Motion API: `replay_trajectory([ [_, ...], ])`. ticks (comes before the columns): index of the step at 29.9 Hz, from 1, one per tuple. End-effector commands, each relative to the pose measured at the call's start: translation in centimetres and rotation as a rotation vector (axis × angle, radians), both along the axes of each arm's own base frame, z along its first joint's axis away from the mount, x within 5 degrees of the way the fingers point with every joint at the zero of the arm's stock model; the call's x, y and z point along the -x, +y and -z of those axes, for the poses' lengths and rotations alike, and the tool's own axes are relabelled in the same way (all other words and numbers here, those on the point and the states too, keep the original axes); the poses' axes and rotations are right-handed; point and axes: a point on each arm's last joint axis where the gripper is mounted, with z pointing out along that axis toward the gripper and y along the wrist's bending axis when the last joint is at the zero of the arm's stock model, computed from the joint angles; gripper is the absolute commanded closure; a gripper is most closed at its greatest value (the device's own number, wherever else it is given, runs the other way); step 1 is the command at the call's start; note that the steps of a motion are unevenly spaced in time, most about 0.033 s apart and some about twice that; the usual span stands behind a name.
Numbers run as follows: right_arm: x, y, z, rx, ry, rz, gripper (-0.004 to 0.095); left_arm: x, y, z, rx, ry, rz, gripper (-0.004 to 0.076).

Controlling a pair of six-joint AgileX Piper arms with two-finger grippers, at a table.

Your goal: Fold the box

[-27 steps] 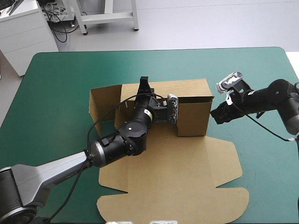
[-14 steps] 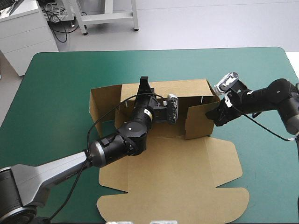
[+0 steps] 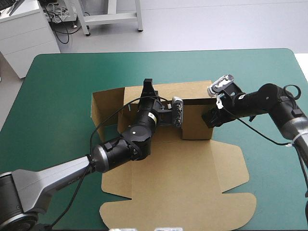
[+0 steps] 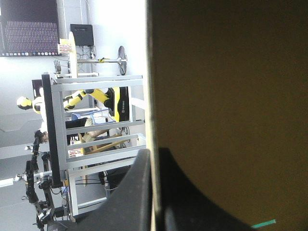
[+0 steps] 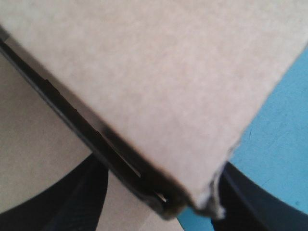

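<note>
High view: brown box (image 3: 187,192) at the centre of the worktop (image 3: 57,86), rear and right walls up, lid flat toward the near edge, left arm (image 3: 115,150) lying across it. Left wrist view: left hand (image 4: 154,159) pinched tight on the rear wall's edge. Right wrist view: right hand (image 5: 159,197) part open, wall corner between its fingers (image 5: 77,204).

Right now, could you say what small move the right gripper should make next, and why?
Probably nudge the right gripper inward, pressing the box at its right wall, whose corner sits between the open fingers, while the left gripper pinches the far wall.
</note>
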Motion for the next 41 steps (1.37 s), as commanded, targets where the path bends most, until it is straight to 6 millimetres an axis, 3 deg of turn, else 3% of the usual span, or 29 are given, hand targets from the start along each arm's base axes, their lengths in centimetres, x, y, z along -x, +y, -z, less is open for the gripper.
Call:
replay_trajectory([
  [1, -0.2, 0.2, -2.0, -0.086, -0.074, 0.097, 0.0390, 0.5, 0.4, -2.4, 0.040, -0.064, 0.008, 0.0756],
  [9, -0.3, 0.1, -2.0, -0.094, -0.074, 0.120, 0.0448, 0.3, 0.6, -2.8, 0.047, -0.111, -0.020, 0.0756],
  [23, 0.3, 0.3, -1.7, -0.078, -0.022, 0.069, 0.0858, 0.3, 0.4, -3.0, 0.052, -0.132, -0.001, 0.0750],
  [26, 0.3, 0.3, -1.7, -0.078, -0.023, 0.070, 0.0930, 0.7, 0.0, -3.0, 0.060, -0.121, 0.024, 0.0640],
  [30, 0.1, 0.3, -1.8, -0.080, -0.039, 0.080, 0.0930, 2.1, -0.6, -3.4, 0.079, -0.101, 0.056, 0.0335],
  [32, 0.1, 0.2, -1.9, -0.081, -0.047, 0.084, 0.0930, 3.1, -0.8, -3.6, 0.092, -0.091, 0.057, 0.0239],
  [41, -0.3, 0.1, -2.1, -0.102, -0.073, 0.134, 0.0930, 9.3, -1.1, -6.1, 0.228, 0.011, 0.121, 0.0216],
])
